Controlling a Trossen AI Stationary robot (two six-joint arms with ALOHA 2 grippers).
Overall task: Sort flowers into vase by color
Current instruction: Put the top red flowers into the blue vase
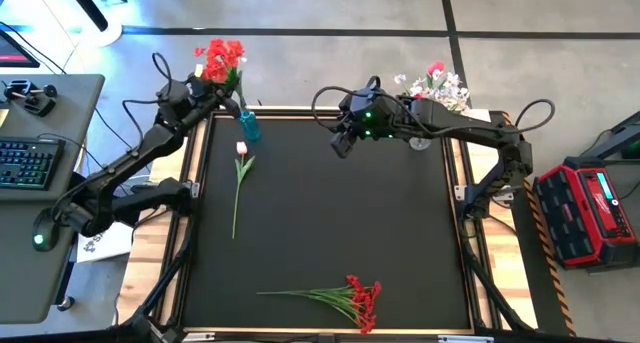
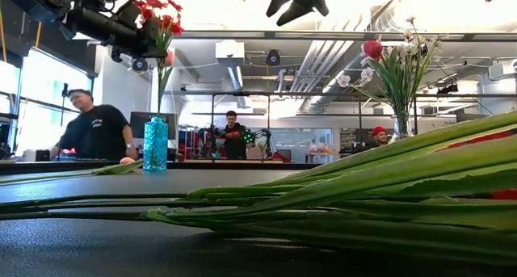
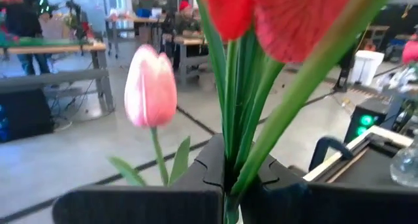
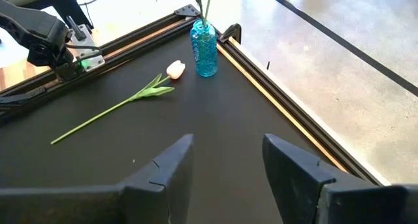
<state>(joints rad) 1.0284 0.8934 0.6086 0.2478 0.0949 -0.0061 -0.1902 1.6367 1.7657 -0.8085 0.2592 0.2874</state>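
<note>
My left gripper is at the table's far left corner, shut on a bunch of red blooms that stands above the blue glass vase. The bunch's green stems run down into the vase's neck. In the left wrist view a pink tulip stands upright beside the bunch, with its stem passing behind a finger. My right gripper is open and hovers high over the table's far middle, touching nothing. Its fingers frame bare tabletop. My left gripper pinches the red bunch's green stems between its two fingers, just below the blooms. It comes roughly level from the table's left side, across the stems. The bunch stands upright, its lower stems inside the blue vase.
A pink-white tulip lies flat on the table's left part. Another red bunch lies along the near edge, its stems filling the low view. A clear vase of pink and white flowers stands at the far right corner. People are beyond the table.
</note>
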